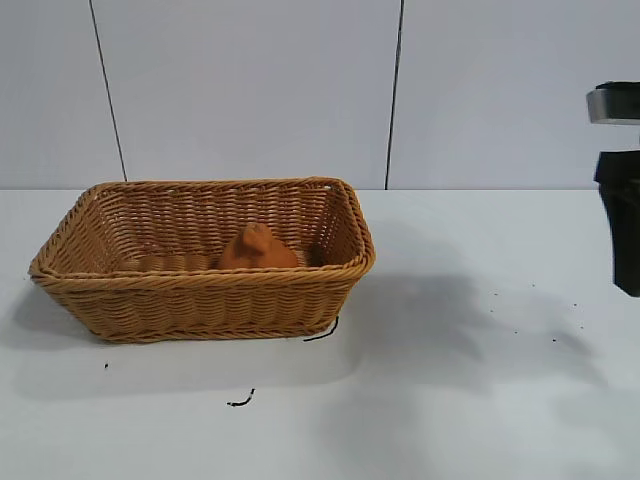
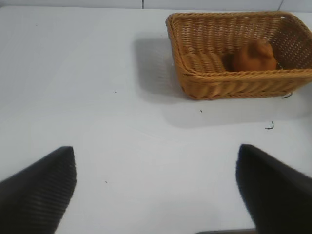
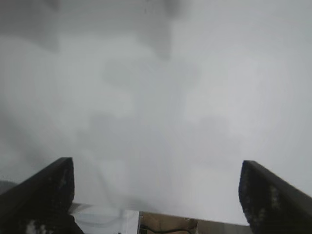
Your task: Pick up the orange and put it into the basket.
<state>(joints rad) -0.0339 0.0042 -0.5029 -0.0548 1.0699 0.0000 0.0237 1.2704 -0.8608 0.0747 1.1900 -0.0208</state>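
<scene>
Sitting already inside the basket (image 1: pixel 205 290), the orange (image 1: pixel 256 250) rests on the woven floor a little right of the middle, with its small bump pointing up, and nothing touches it. The left wrist view shows the same: the orange (image 2: pixel 254 57) lies low behind the near wall of the basket (image 2: pixel 234 83), and the flaring sides and thick braided rim stand around it, so I judge that it cannot roll out. The basket stands on the white desk (image 1: pixel 470 400) at the left part of the scene, not far from the wall (image 1: pixel 250 90) behind. The left end effector (image 2: pixel 156 190) hangs over bare desk, well apart from the basket; its two dark fingers are spread wide and hold nothing. The right end effector (image 3: pixel 156 192) is also wide open and empty, and below it only blank desk is seen. In the exterior view only a dark part of the right arm (image 1: pixel 620 215) appears at the right edge, high and far from the basket. From this arrangement I judge that the task is finished, or nearly so. Some small dark crumbs and a thin black thread (image 1: pixel 240 400) lie on the desk near the basket; they play no part in the task.
</scene>
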